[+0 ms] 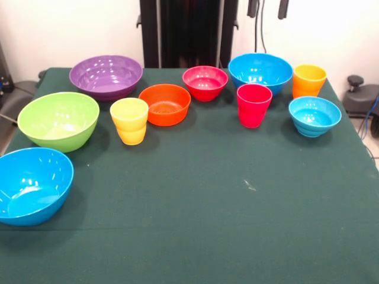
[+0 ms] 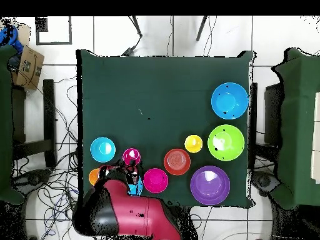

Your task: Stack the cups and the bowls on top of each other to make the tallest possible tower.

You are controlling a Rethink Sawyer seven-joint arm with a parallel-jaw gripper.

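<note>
All bowls and cups stand apart and upright on the green table (image 1: 195, 207); no tower shows. Along the far side are the purple bowl (image 1: 106, 76), orange bowl (image 1: 165, 104), small red bowl (image 1: 205, 82), a blue bowl (image 1: 260, 71), orange cup (image 1: 309, 80), red-pink cup (image 1: 254, 105), light blue bowl (image 1: 314, 115) and yellow cup (image 1: 129, 120). The lime green bowl (image 1: 58, 120) and second blue bowl (image 1: 31, 184) are at the left. My gripper (image 1: 267, 7) shows only its tips at the top edge, open and empty, above the far blue bowl. In the overhead view my arm (image 2: 134, 215) covers that bowl (image 2: 137, 186).
The black pedestal (image 1: 189, 32) stands behind the table's far edge. The near half of the table holds only the second blue bowl and a small white speck (image 1: 250, 187). In the overhead view, other green tables flank this one, with a cardboard box (image 2: 28, 65) at the left and cables on the floor.
</note>
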